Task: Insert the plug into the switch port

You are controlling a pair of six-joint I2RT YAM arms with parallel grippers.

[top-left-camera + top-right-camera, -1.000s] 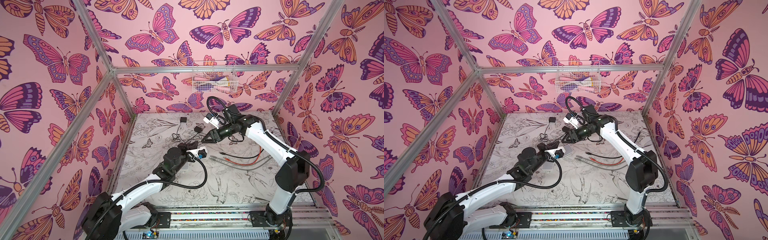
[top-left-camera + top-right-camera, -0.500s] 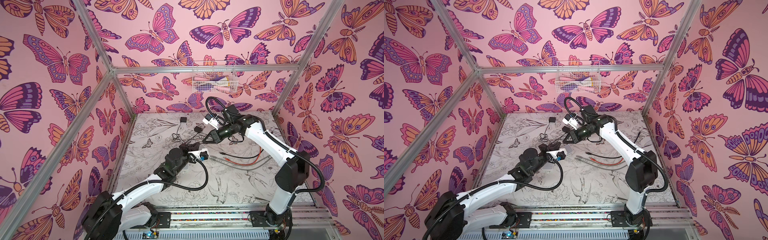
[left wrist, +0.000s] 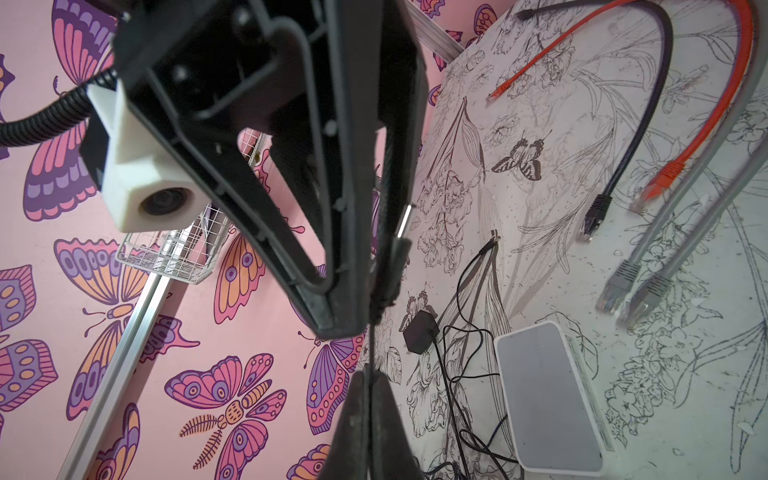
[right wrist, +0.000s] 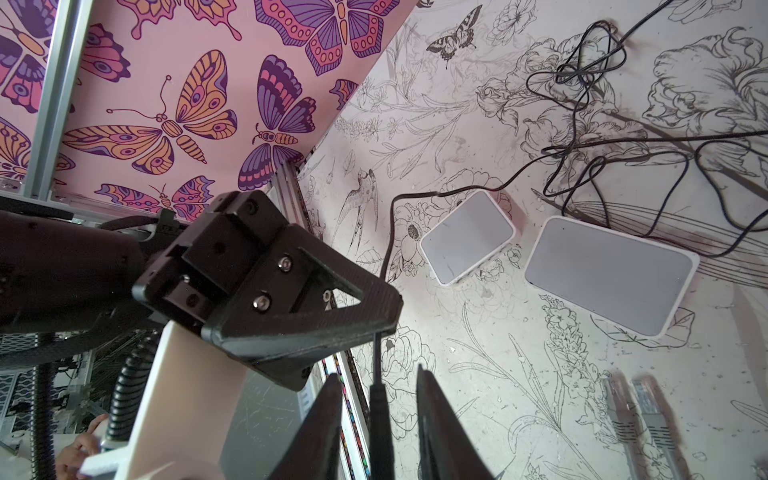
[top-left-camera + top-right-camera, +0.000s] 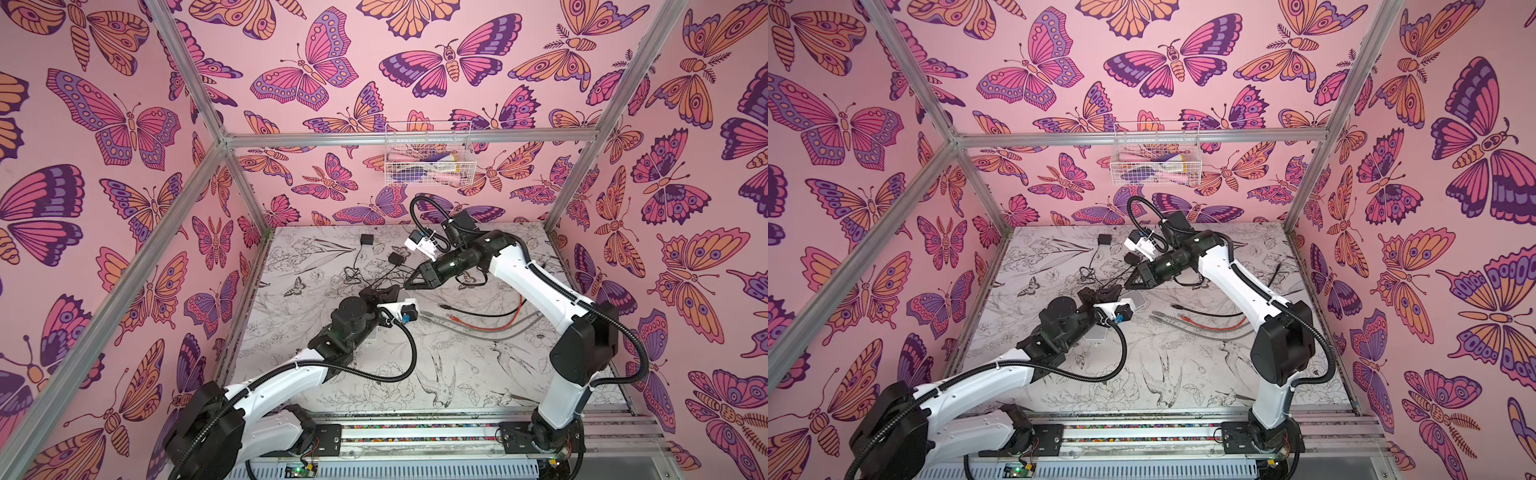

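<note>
Your left tool [image 4: 374,328] pinches the thin black cable [image 4: 384,257]. Its black barrel plug [image 4: 380,415] hangs high above the table, between the parted jaws of your right tool [image 4: 376,372], touching neither. Close squarely on the barrel first. Over the last second that tool edged toward the left one.

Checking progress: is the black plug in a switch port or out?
Out. The plug hangs between the parted jaws of the right gripper, clear of the small switch and the large switch.

Overhead top views look down; close wrist views share a switch [image 3: 548,395].
</note>
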